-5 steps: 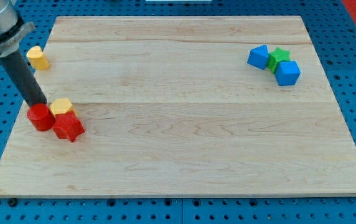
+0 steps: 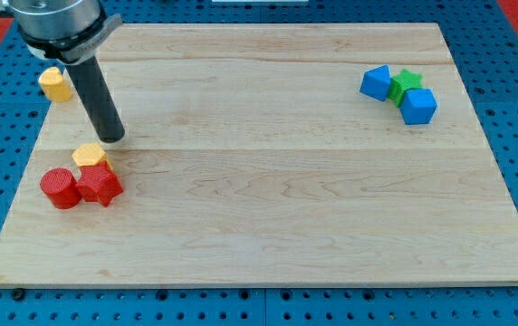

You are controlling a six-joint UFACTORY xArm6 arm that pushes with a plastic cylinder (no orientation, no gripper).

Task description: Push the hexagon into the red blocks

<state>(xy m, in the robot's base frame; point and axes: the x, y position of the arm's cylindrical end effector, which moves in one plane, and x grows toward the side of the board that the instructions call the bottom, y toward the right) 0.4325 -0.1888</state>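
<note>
Camera view: I go left to right across the wooden surface point(image 2: 268, 208).
Progress: I judge the push done, or nearly; the yellow hexagon point(image 2: 89, 156) already touches the red blocks.
Red cylinder point(image 2: 59, 187): ridged plastic, round top, beside the red star block point(image 2: 100, 185).
Yellow block point(image 2: 55, 83): far left edge, shape unclear.
Tool: no jaws, a plain dark rod holding nothing; my tip point(image 2: 111, 139) sits just behind the hexagon, apart from it.
Far right: two blue blocks point(image 2: 376, 81) point(image 2: 418, 106) flank a green star block point(image 2: 407, 82).
Surface: pale grained planks.

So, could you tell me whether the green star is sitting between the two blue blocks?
Yes, the green star sits between one blue block on the view's left and another blue block just below it.
</note>
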